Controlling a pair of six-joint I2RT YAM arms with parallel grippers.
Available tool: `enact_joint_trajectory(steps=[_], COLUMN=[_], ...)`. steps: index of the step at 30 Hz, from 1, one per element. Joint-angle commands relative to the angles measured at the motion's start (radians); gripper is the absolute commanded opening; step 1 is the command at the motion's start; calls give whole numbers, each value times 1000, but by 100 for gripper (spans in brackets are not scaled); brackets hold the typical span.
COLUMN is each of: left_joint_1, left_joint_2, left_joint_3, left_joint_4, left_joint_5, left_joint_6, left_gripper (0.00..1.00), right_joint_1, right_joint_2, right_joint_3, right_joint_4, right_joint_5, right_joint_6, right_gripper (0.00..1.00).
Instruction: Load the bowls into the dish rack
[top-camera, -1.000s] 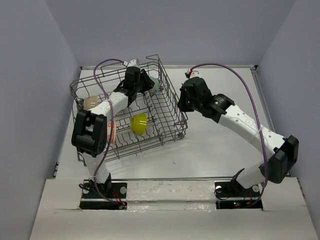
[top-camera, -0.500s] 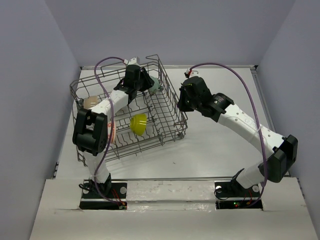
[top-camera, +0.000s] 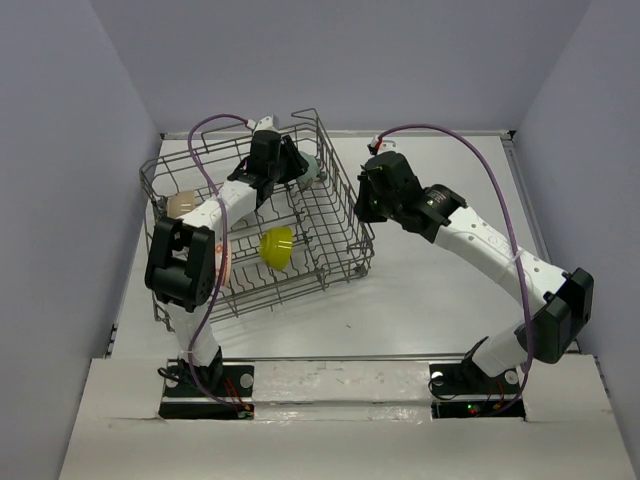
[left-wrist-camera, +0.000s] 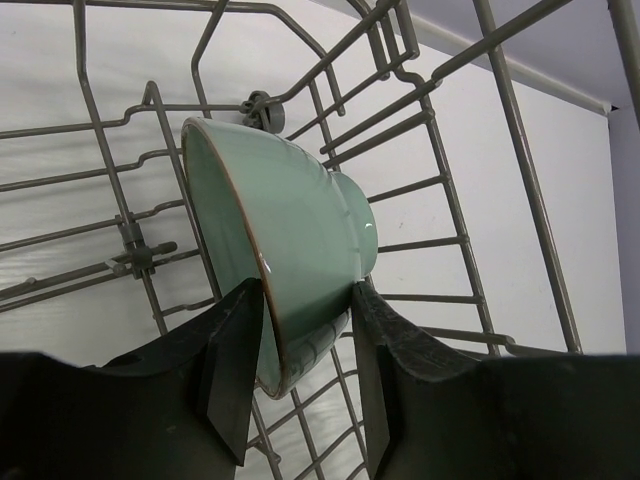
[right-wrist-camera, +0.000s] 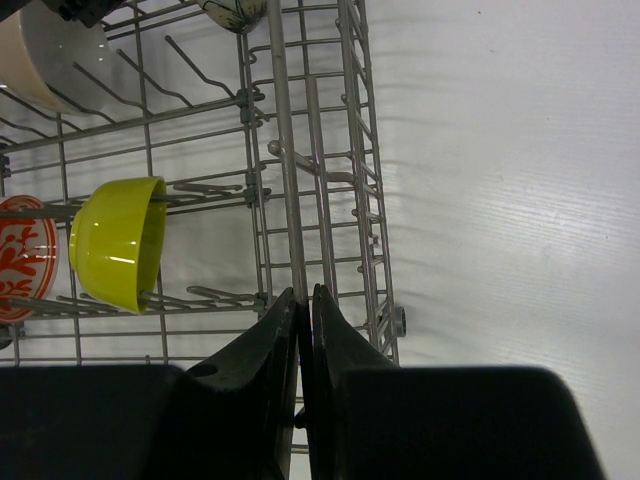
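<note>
The grey wire dish rack (top-camera: 335, 165) sits at the left-centre of the table. A pale celadon green bowl (left-wrist-camera: 290, 230) stands on edge in its far right corner. My left gripper (left-wrist-camera: 308, 295) is part open around that bowl's wall, one finger inside and one outside. In the top view the left gripper (top-camera: 295, 170) reaches in over the rack. A yellow-green bowl (top-camera: 277, 247), an orange-patterned bowl (top-camera: 226, 262) and a cream bowl (top-camera: 182, 205) stand among the tines. My right gripper (right-wrist-camera: 306, 295) is shut on a wire of the rack's right wall (right-wrist-camera: 350, 150).
Grey walls close in the table on three sides. Bare white tabletop (top-camera: 440, 290) lies to the right of the rack, under my right arm. The left arm's purple cable (top-camera: 200, 160) loops over the rack's left half.
My left wrist has edged slightly toward the rack's far corner with the green bowl. The right arm has barely shifted, and the rack and other bowls stay put.
</note>
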Motion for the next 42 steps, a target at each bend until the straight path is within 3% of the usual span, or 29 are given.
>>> enact_joint_trajectory(steps=[1,33,39,42], left_joint_1=[27,27,13,-10], left_joint_2=[23,-61,-133,-167], left_joint_3=[-55,-185,-142,-38], left_joint_4=[-111,-94,-77,-106], left_joint_5=[-80,-119,-111,-96], left_joint_6=[42,39,105,160], left_gripper=[49,52,55,56], right_joint_1=[-2,-2,-2,-2], right_joint_2=[20,29,24,23], right_joint_3=[43,43,43,48], right_joint_4=[-1,-1,-2,-2], right_joint_5=[40,34,42,48], right_joint_6=[34,31,24,24], right_gripper=[1,1,1,2])
